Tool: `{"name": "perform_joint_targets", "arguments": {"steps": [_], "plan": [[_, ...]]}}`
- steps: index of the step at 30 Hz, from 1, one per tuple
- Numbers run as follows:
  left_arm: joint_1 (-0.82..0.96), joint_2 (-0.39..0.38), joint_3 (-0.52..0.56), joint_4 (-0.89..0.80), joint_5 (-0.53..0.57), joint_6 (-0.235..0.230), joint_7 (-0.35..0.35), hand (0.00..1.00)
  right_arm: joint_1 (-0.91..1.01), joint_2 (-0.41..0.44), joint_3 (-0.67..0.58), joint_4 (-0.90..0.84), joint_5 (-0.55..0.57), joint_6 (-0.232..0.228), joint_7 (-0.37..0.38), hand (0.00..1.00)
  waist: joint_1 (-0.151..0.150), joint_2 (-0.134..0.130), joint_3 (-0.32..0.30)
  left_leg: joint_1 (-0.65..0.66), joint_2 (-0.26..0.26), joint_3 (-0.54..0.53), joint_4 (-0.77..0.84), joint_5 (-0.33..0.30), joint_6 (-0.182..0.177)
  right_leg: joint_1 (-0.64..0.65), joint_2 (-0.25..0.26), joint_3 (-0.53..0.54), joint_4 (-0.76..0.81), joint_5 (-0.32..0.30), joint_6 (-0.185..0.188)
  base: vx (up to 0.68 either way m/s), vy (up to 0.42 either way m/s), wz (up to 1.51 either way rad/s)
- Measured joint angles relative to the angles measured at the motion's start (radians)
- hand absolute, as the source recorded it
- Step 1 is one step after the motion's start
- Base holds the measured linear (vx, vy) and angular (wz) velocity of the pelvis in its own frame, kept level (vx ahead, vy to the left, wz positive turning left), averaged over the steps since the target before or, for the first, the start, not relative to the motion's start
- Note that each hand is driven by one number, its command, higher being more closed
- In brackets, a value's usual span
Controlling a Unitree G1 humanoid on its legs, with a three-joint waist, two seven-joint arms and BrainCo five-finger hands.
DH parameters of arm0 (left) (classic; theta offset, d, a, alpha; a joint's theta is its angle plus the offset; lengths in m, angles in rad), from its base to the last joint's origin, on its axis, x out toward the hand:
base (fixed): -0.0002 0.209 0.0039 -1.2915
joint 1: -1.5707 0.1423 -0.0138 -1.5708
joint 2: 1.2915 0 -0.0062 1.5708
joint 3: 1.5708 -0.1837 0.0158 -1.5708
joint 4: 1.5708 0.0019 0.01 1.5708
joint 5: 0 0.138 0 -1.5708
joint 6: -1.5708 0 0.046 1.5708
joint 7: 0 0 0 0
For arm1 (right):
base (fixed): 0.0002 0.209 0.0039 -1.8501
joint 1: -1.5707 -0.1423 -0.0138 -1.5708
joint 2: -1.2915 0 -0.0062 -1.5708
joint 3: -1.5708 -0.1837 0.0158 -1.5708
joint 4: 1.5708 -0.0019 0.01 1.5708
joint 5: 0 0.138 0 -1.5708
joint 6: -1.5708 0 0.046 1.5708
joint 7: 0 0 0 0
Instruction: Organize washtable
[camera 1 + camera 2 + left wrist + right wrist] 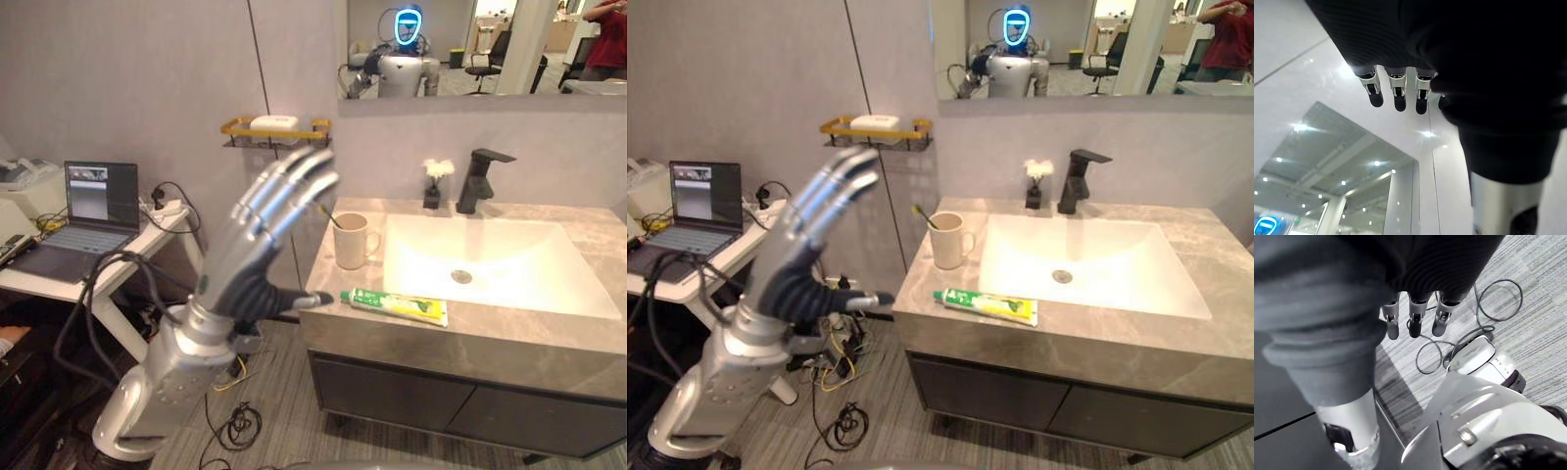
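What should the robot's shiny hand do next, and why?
Probably lower the left hand to its right, toward the toothpaste tube. That hand is raised in the air beside the washtable, open and holding nothing, while the tube lies loose on the counter's front edge, just in front of the mug. The right hand hangs low over the floor, farther off.
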Motion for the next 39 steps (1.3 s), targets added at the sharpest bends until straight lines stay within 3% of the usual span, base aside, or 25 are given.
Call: {"name": "perform_joint_targets", "arguments": {"steps": [6,13,19,39], "plan": [[-0.112,0.124,-0.118,0.011,-0.066,-0.019,-0.116,0.0,-0.02,-0.002,-0.038,0.0,0.026,0.004,0.006,0.0,-0.003,0.003,-0.002,-0.001,-0.002,-0.004,-0.004,0.0,0.0,0.003,0.0,-0.002,-0.011,0.0,0.0,0.03,0.003,0.01],[-0.221,0.254,-0.262,0.03,-0.106,-0.035,-0.202,0.0,-0.06,-0.013,-0.062,-0.003,0.038,0.005,0.007,0.0,-0.027,0.016,-0.002,0.004,-0.004,-0.009,-0.006,-0.001,0.001,0.017,-0.001,-0.003,-0.023,0.0,0.0,0.0,0.001,0.01],[-0.318,0.313,-0.319,0.043,-0.136,-0.036,-0.245,0.0,-0.064,-0.022,-0.074,-0.011,0.038,0.007,0.008,0.0,-0.042,0.028,-0.001,0.012,-0.004,-0.007,-0.016,-0.001,0.001,0.02,-0.001,-0.003,-0.026,0.0,0.0,0.0,-0.001,-0.01],[-0.647,0.344,-0.486,0.218,-0.197,-0.005,-0.31,0.0,-0.084,-0.044,-0.162,-0.016,0.07,0.031,0.027,0.0,-0.061,0.072,0.004,0.03,-0.012,-0.034,-0.023,-0.001,0.001,0.042,-0.007,-0.026,-0.024,-0.011,0.0,0.01,-0.002,0.04]]}}
